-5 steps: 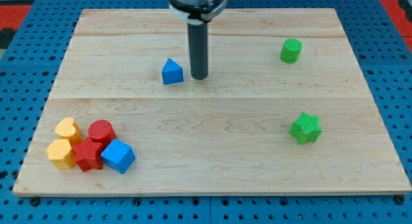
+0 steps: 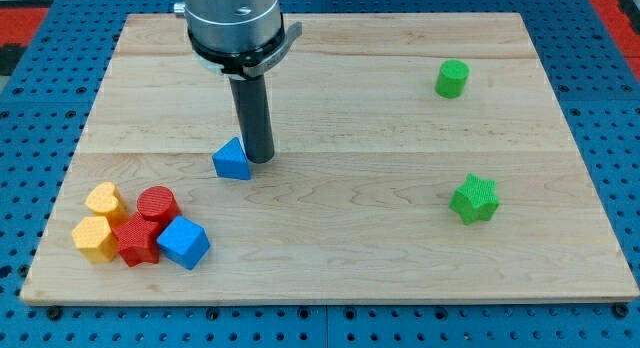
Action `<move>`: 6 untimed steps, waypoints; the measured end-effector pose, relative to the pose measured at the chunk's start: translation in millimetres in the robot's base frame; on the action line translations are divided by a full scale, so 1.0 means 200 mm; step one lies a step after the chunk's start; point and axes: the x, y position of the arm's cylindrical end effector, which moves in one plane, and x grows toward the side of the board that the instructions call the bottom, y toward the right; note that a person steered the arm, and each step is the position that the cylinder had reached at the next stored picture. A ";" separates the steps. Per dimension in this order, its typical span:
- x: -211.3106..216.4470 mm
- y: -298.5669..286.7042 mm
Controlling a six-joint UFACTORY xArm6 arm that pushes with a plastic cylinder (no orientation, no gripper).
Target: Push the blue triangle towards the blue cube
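The blue triangle lies on the wooden board, left of centre. My tip is right beside it, touching its right side. The blue cube sits near the board's bottom left corner, below and a little left of the triangle, at the right end of a cluster of blocks.
Next to the blue cube are a red star, a red cylinder, a yellow heart-like block and a yellow block. A green cylinder stands at the upper right. A green star lies at the right.
My tip has moved down and to the left. The blue triangle has slid down-left with it, closer to the blue cube.
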 end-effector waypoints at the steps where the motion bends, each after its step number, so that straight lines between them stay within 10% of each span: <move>1: -0.07 0.00; 6: 0.22 -0.06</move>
